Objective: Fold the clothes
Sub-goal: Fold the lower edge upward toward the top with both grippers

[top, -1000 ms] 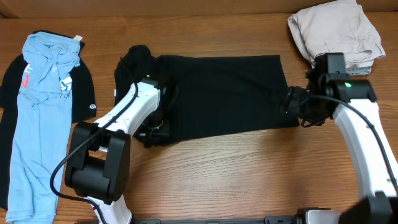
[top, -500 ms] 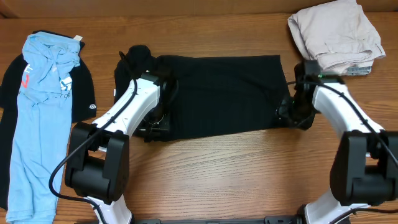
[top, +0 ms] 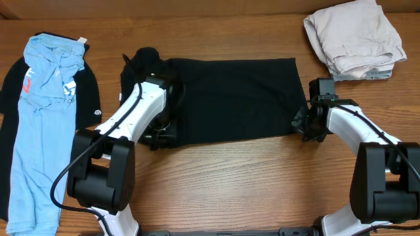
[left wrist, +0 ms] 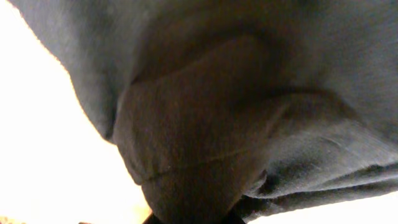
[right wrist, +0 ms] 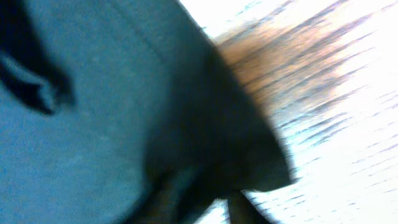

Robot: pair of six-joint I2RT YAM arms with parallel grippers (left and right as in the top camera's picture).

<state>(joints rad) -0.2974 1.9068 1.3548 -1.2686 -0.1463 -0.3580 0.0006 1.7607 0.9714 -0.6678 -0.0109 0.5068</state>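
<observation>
A plain black T-shirt lies spread across the middle of the table, its left end bunched up. My left gripper is at the shirt's near left corner, shut on a fold of it. In the left wrist view the black cloth fills most of the frame and gathers down into the jaws at the bottom edge. My right gripper is at the near right corner, closing on the cloth. The right wrist view is blurred. There the shirt's corner narrows down between the dark fingers.
A folded beige garment sits at the back right, close behind the right arm. At the far left a light blue garment lies over another black one. Bare wooden table runs along the front.
My right gripper has moved left and down onto the shirt's near right corner and is closing on it. The left arm has hardly moved.
</observation>
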